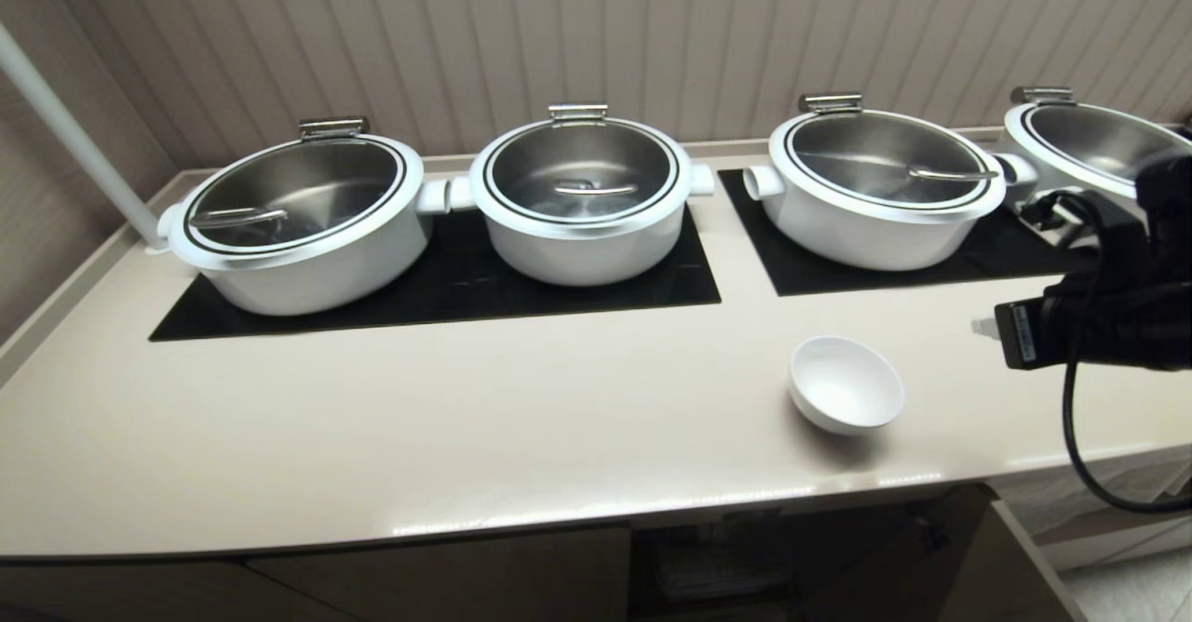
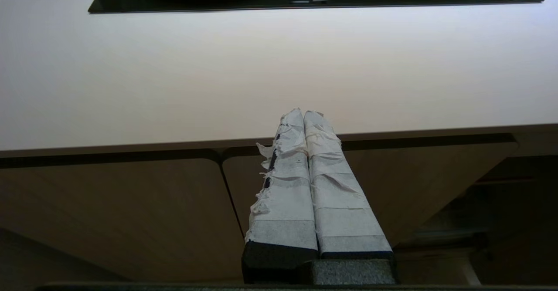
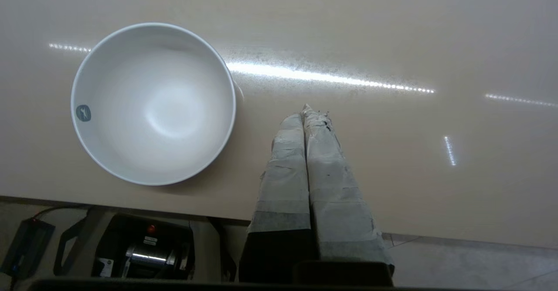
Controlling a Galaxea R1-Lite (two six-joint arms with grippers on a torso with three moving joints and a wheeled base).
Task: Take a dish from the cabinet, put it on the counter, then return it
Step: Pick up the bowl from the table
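The dish (image 1: 846,385), a small white bowl, stands upright and empty on the cream counter (image 1: 466,436) near its front edge, right of centre. In the right wrist view the dish (image 3: 152,103) lies beside my right gripper (image 3: 305,110), which hangs above the bare counter (image 3: 392,34), shut and empty, apart from the dish. My right arm (image 1: 1108,305) shows at the right edge of the head view. My left gripper (image 2: 304,112) is shut with nothing in it, held low in front of the cabinet (image 2: 109,212). Below the dish the cabinet (image 1: 726,557) stands open and dark.
Several large white lidded pots (image 1: 577,198) sit on black glass panels (image 1: 447,291) along the back of the counter. A white pole (image 1: 74,138) rises at the far left. An open cabinet door (image 1: 996,557) juts out at lower right. A black cable (image 1: 1080,436) hangs from my right arm.
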